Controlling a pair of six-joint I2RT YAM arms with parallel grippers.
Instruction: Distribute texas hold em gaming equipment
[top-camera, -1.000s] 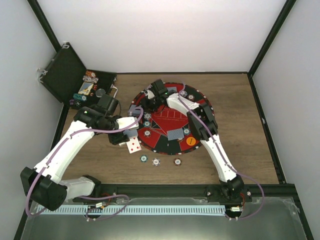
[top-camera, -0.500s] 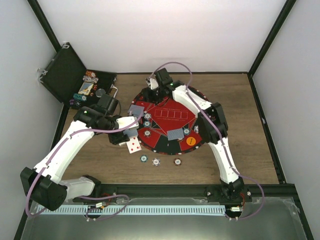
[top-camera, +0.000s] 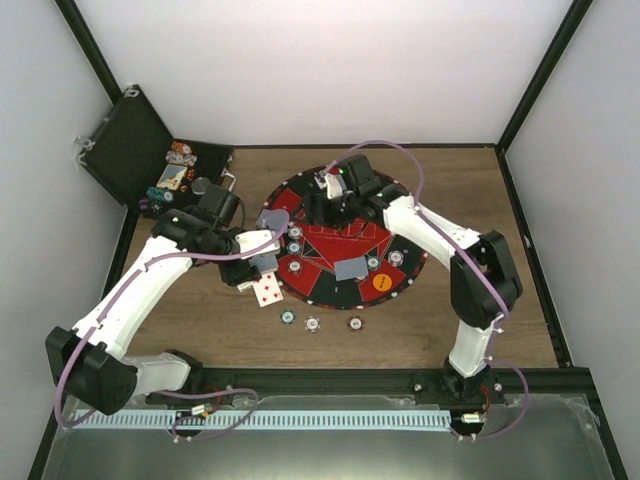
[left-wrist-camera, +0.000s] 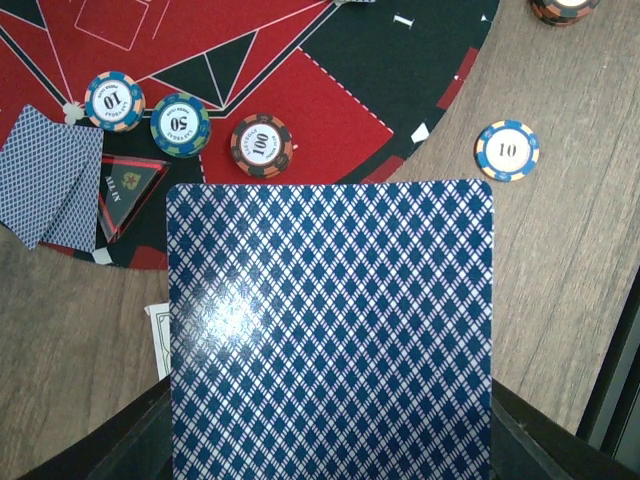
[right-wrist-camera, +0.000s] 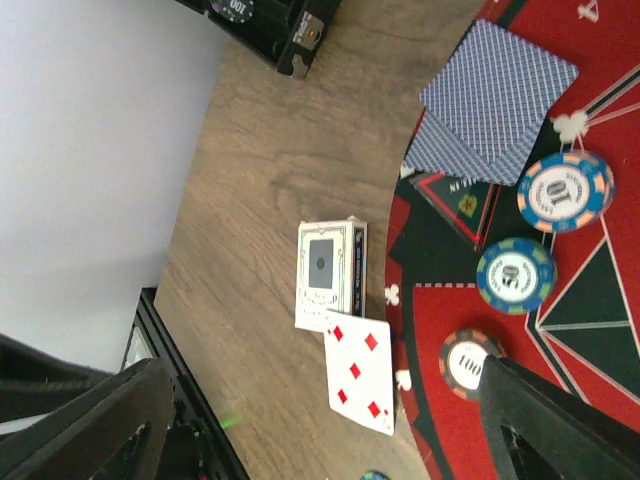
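Note:
My left gripper (top-camera: 258, 264) is shut on a playing card with a blue diamond back (left-wrist-camera: 330, 330), held above the table by the mat's left edge. Under it lie a face-up five of diamonds (top-camera: 268, 291) and a card box (right-wrist-camera: 330, 272). My right gripper (top-camera: 322, 205) is open and empty over the far part of the mat; in the right wrist view (right-wrist-camera: 325, 380) its jaws stand wide apart. Two face-down cards (top-camera: 272, 220) lie at the mat's left, next to three chips (left-wrist-camera: 180, 123). More face-down cards (top-camera: 350, 267) and an orange button (top-camera: 381, 283) lie near the mat's front.
The round red-and-black mat (top-camera: 345, 232) fills the table's middle. Three chips (top-camera: 313, 323) lie on the wood in front of it. The open black case (top-camera: 150, 165) with chips stands at the far left. Dark frame rails border the table.
My right arm has risen higher over the far part of the mat. My left arm has stayed put with the card.

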